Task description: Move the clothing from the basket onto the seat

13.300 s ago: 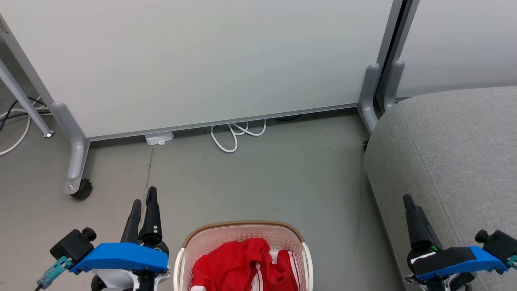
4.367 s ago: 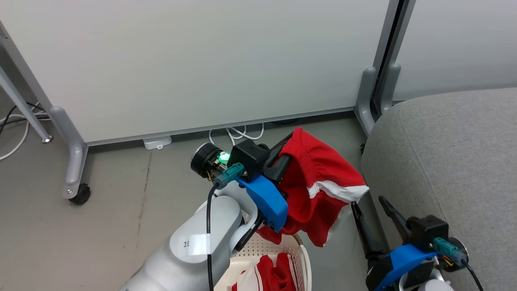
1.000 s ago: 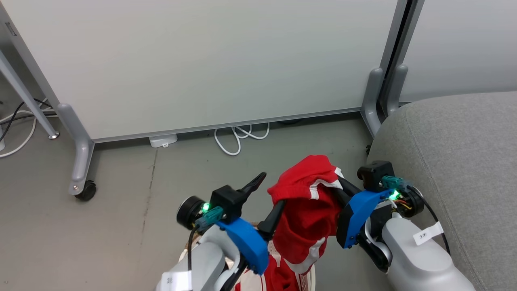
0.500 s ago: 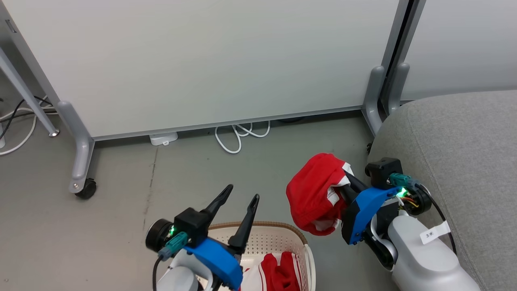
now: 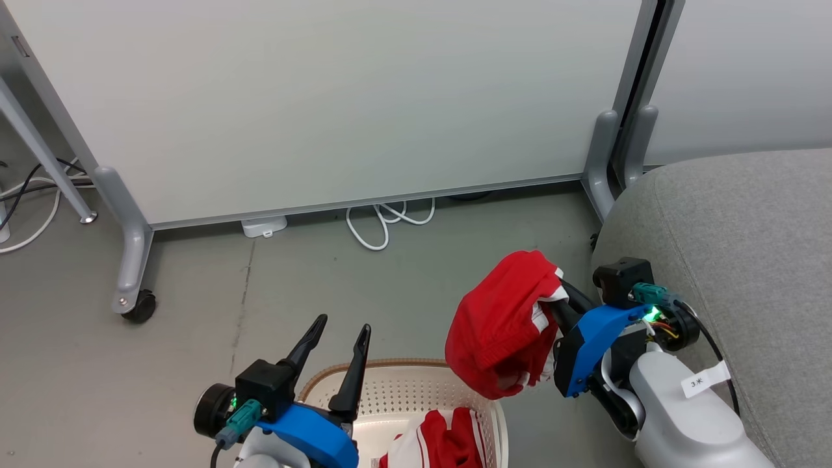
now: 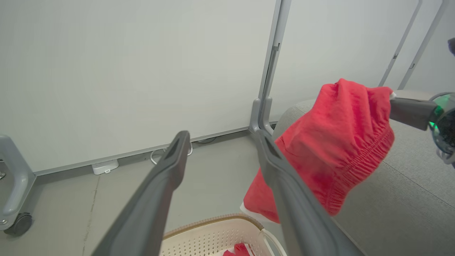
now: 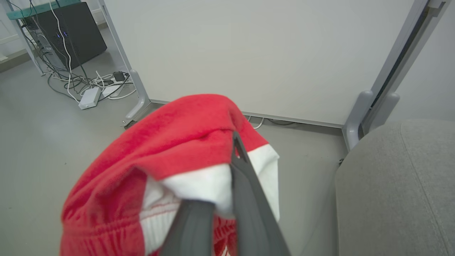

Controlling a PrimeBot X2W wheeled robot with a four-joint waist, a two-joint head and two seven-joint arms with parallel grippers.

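Head view: a red garment (image 5: 500,325) hangs bunched in the air over the floor (image 5: 416,286), between the basket (image 5: 396,363) and the seat (image 5: 747,247). Its lowest fold is just above the basket's far right corner. The right gripper (image 5: 551,304) is clamped on it, fingers buried in a white-edged fold. In the right wrist view the cloth is pinched between the two fingers, with most of the fabric sagging to one side. How deep the bite goes cannot be told. A second garment (image 5: 448,445) lies in the basket bottom. The left gripper (image 5: 343,324) hovers above the basket's left rim, fingers parted, holding nothing. The seat stands to the robot's right, the right forearm close beside its rounded edge. Step in hand looks like the carry to the seat. To do it well, raise the bundle so the hanging tail clears that rounded edge. Swing it well in over the cushion, not just onto the lip. Lower until the cloth rests on the fabric before letting go, since a lopsided bundle dropped near the curve could slide to the floor. Smooth motion suits a grip on a fold.
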